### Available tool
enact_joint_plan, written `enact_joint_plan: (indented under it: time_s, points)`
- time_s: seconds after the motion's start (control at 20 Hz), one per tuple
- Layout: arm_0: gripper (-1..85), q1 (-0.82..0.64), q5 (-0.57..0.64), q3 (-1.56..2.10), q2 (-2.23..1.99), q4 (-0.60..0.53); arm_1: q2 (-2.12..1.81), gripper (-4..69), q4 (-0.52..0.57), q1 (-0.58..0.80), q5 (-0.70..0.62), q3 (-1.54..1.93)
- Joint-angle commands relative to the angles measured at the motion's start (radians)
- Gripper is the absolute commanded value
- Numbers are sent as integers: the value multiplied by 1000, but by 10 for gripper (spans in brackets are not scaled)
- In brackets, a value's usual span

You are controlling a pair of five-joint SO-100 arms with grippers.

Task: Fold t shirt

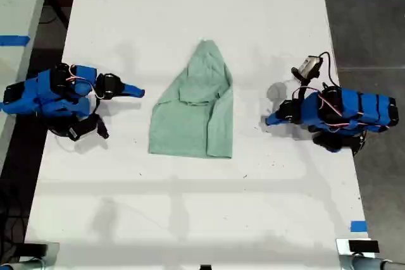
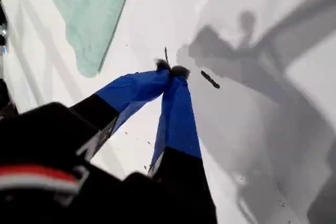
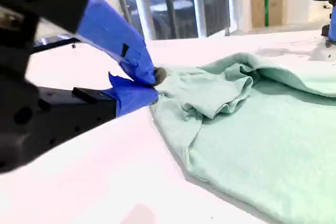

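Lying wrinkled mid-desk (image 1: 190, 4), the t shirt (image 1: 193, 115) points its rounded end toward the exterior view's top. My first tool (image 1: 271, 119) sits at the exterior view's right, tips pressed together on nothing. My second tool (image 1: 136, 92), likewise pinched empty, sits just beside the shirt's opposite edge.

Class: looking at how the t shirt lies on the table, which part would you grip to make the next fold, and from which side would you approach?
Probably the bottom corner of the t shirt nearest my second gripper, at the exterior view's lower left. The hem there looks flat, straight and clear of the bunched folds higher up. Come in low over the table from that side, then pinch the edge.
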State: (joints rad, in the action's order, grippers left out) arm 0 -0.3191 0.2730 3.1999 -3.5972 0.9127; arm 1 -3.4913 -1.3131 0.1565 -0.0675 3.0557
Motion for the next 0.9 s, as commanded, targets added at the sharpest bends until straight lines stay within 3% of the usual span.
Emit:
enact_joint_plan:
  time_s: [0.0,0.45,0.55,0.65,0.75,0.85]
  points:
    - [-1,-8,-25,-8,-6,17,-14,1,5,29,-86,21]
    - [-3,-17,-40,-46,57,-23,-14,1,2,67,-72,35]
    - [-3,11,-48,-290,457,-98,-14,1,2,77,-72,35]
    - [-2,31,-74,-666,1025,-23,-14,1,2,77,-72,35]
    - [142,58,-89,-928,1353,71,-14,1,0,77,-72,35]
    - [198,98,-124,-1011,1477,109,-14,1,-2,72,-71,35]
